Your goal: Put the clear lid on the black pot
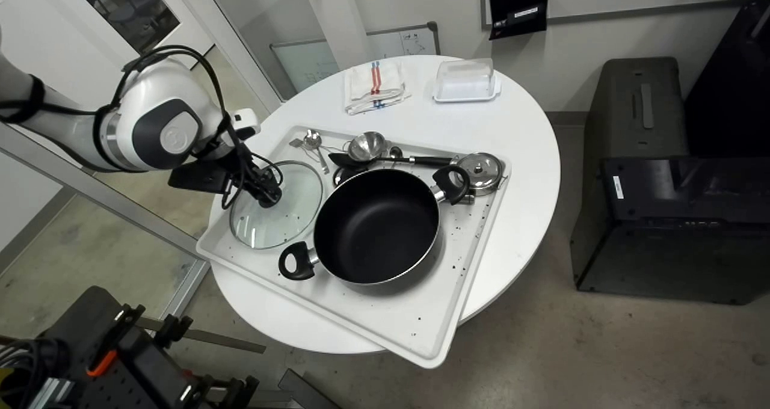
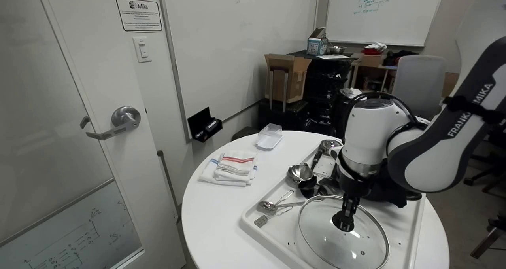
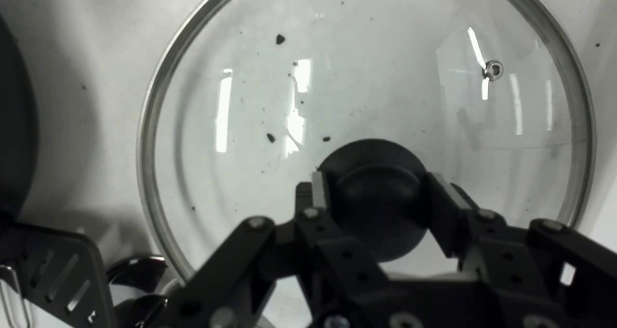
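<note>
clear lid (image 3: 366, 96), just beside black pot (image 1: 378, 225): round glass, thin metal rim. likely rigid, slick, breakable, fairly weighty; knob (image 3: 378, 217), dark, rounded, best hold. gripper (image 3: 377, 198): clamped on knob from opposite sides. whether rim touches tray (image 1: 415, 331) beneath black pot, hard to tell. black pot: wide, dark interior, two loop handles (image 1: 446, 185). beside black pot: shiny metal utensils (image 1: 367, 146), smooth. well apart from black pot: folded striped cloths (image 1: 376, 84), soft-looking.
</note>
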`<state>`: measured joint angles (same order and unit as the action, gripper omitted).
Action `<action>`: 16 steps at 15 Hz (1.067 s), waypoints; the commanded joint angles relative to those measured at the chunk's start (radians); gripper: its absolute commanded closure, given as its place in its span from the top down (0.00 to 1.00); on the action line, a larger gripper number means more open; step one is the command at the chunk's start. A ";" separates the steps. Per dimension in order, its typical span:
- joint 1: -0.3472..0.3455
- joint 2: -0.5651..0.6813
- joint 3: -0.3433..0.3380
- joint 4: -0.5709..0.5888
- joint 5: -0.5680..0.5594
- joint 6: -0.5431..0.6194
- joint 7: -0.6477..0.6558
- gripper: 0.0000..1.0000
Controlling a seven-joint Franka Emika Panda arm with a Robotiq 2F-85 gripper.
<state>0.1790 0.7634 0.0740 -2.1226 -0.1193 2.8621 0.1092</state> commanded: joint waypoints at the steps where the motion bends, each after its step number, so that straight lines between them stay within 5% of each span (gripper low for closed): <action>1: -0.018 -0.104 0.022 -0.055 0.032 -0.026 -0.038 0.26; 16: -0.069 -0.313 -0.025 -0.063 0.081 -0.195 0.000 0.26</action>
<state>0.1198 0.5151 0.0645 -2.1698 -0.0623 2.7130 0.1068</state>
